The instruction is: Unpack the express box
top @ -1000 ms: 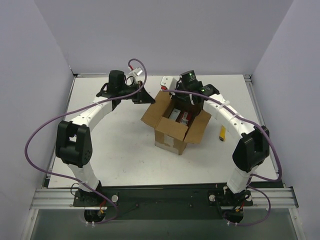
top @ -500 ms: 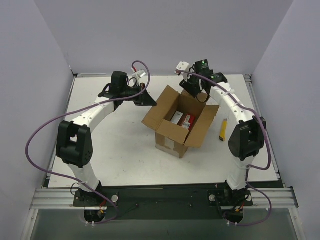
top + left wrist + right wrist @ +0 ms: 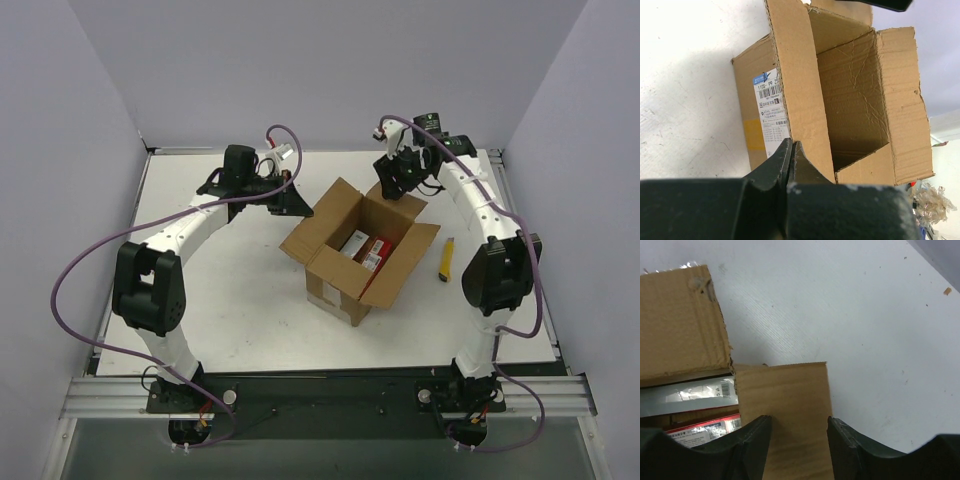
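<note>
Seen from above, the box (image 3: 335, 288) sits mid-tabletop (image 3: 230, 290), flaps open, red packs (image 3: 365, 245) inside; left wrist: left fingers (image 3: 777, 167) pressed together at a flap (image 3: 800, 90), so a push could skid the box; right wrist: right fingers (image 3: 752, 437) spread above the far flap (image 3: 790, 405), gripping nothing; closing here would pinch cardboard, not packs.

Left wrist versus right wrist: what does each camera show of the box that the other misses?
Left wrist only: the express box's printed barcode label on an outer wall, and the left jaws shut. Right wrist only: a red pack and a silvery pack inside, and one flap seen between the open right jaws. Both: the box's brown cardboard and the white table.
</note>
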Action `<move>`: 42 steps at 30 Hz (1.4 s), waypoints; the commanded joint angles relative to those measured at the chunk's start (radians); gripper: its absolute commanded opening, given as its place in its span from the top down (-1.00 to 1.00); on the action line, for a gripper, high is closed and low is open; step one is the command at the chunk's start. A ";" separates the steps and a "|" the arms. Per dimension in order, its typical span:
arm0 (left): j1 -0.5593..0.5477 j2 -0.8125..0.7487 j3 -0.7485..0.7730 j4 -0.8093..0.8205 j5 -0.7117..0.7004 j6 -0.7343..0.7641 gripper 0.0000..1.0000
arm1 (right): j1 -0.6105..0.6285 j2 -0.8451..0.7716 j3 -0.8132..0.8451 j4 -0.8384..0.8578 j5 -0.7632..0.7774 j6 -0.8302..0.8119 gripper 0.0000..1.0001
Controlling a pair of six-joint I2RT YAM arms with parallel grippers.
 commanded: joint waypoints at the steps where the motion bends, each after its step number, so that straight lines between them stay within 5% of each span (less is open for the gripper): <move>1: -0.009 -0.033 0.002 -0.028 -0.005 0.049 1.00 | 0.000 -0.075 0.050 -0.033 -0.123 0.082 0.01; 7: -0.008 -0.033 0.005 -0.028 -0.003 0.049 1.00 | 0.022 -0.178 -0.053 0.010 -0.153 0.057 -0.05; 19: -0.008 -0.038 0.010 -0.020 0.000 0.046 1.00 | 0.102 -0.111 -0.241 0.031 0.201 -0.084 -0.08; 22: -0.008 -0.047 0.004 -0.017 -0.009 0.047 1.00 | 0.102 -0.100 -0.246 0.025 0.172 -0.079 0.38; 23: -0.008 -0.049 0.001 -0.016 -0.013 0.047 1.00 | 0.102 -0.105 -0.241 0.022 0.157 -0.078 0.73; 25: -0.008 -0.053 -0.002 -0.013 -0.017 0.050 1.00 | 0.104 -0.111 -0.232 0.010 0.112 -0.078 0.91; 27: -0.008 -0.056 -0.004 -0.011 -0.026 0.047 1.00 | 0.111 -0.117 -0.205 0.008 0.121 -0.079 0.79; 29: -0.008 -0.061 -0.001 -0.008 -0.054 0.040 1.00 | 0.142 -0.144 -0.163 0.015 0.169 -0.082 0.27; 32: 0.000 -0.069 0.002 0.018 -0.078 0.005 1.00 | 0.190 -0.232 -0.163 0.060 0.118 -0.090 -0.04; 36: 0.012 -0.069 0.018 0.088 -0.069 -0.089 1.00 | 0.230 -0.329 -0.289 0.117 -0.033 -0.105 0.03; 42: 0.017 -0.052 0.050 0.138 -0.057 -0.141 1.00 | 0.259 -0.301 -0.398 0.108 -0.078 -0.104 0.49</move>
